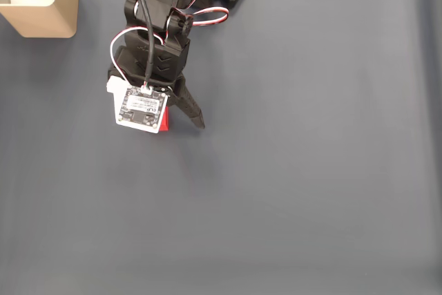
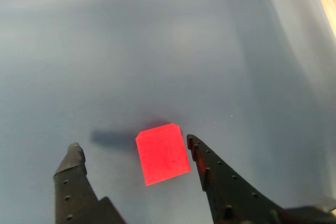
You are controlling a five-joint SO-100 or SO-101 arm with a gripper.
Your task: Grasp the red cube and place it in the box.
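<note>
While the arm (image 1: 162,25) leans out from the far edge of the grey mat (image 1: 311,170), its gripper (image 2: 131,148) hangs low over the cloth with both fingers spread wide apart. In the wrist view the red cube (image 2: 163,154) lies on the mat between those two black fingers: the right-hand finger (image 2: 220,182) has its tip just beside the cube's right face, perhaps touching it, though I cannot tell for certain, and the left-hand finger (image 2: 73,182) stands clear of the cube with a strip of bare mat between them. Nothing is gripped; the cube rests flat on the cloth with a soft shadow behind it.

From the fixed view the cube is mostly hidden beneath the wrist; a thin sliver of red (image 1: 165,121) peeks out beside the small white camera board (image 1: 141,108) mounted on the gripper, and one dark finger (image 1: 190,108) slants down to the mat just right of it. White and red wires loop along the arm above the board.

Off in the far left corner of the mat stands the box (image 1: 41,5), tan on the outside with white padding inside, well apart from the cube and the gripper.
</note>
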